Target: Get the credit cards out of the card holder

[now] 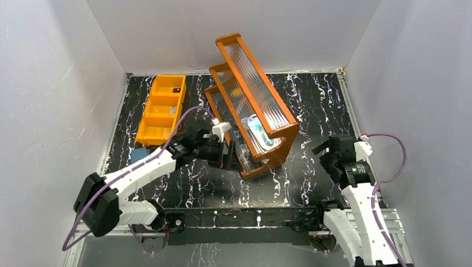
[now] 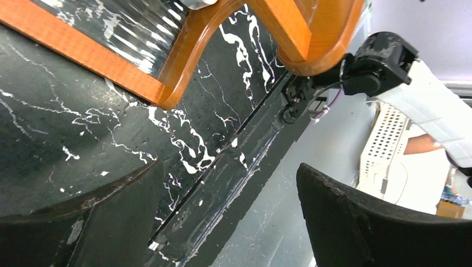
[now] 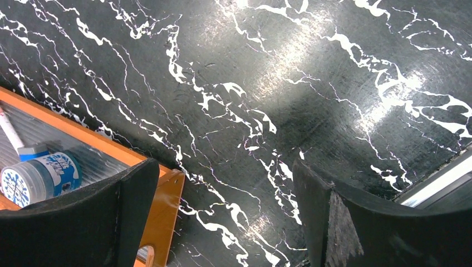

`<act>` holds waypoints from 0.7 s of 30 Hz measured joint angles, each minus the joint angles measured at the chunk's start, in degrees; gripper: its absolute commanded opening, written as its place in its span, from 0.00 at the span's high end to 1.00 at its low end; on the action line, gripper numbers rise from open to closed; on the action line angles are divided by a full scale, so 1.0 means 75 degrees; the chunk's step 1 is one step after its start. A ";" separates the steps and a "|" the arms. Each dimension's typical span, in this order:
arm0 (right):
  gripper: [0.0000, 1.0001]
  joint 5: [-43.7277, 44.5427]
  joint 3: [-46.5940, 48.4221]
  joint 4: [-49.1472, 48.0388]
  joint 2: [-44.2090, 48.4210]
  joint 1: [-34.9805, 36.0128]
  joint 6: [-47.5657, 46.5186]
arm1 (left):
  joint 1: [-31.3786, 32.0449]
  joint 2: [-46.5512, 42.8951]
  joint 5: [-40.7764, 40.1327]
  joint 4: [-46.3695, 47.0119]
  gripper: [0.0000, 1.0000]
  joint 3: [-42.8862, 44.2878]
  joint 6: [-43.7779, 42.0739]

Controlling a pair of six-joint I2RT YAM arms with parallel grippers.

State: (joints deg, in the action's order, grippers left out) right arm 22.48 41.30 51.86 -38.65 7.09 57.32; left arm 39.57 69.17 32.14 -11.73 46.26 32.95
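While left arm [image 1: 146, 167] stretches toward the orange rack [image 1: 253, 94], left hand [image 2: 228, 167] wide, right arm [image 1: 362, 208] folded, right hand [image 3: 222, 164] wide

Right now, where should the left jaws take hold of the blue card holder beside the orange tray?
Probably its near edge, coming down from above. The card holder lies flat on the table with its far edge close to the orange tray, so that side looks blocked.

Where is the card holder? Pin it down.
In the top view, the card holder lies by the left edge of the table, just off the near end of the orange tray. Neither wrist view shows it.
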 measured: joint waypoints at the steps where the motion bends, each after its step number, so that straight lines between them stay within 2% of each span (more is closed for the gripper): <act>1: 0.02 0.0026 0.0000 0.0038 0.0041 0.0000 0.0047 | 0.0187 0.0227 -0.0055 0.0032 0.14 0.0085 0.0009; 9: 0.02 0.0236 0.0006 0.0178 0.0335 -0.0003 0.0134 | 0.0670 0.1180 -0.0682 -0.0073 0.18 0.0670 -0.0029; 21: 0.02 0.0370 0.0015 0.0213 0.0504 -0.0003 0.0099 | 0.1247 0.2681 -0.1003 -0.0219 0.18 0.2075 -0.0134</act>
State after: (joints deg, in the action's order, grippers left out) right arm 25.26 41.41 53.45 -34.87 7.07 58.06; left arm 48.93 89.27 24.62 -13.37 61.82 31.94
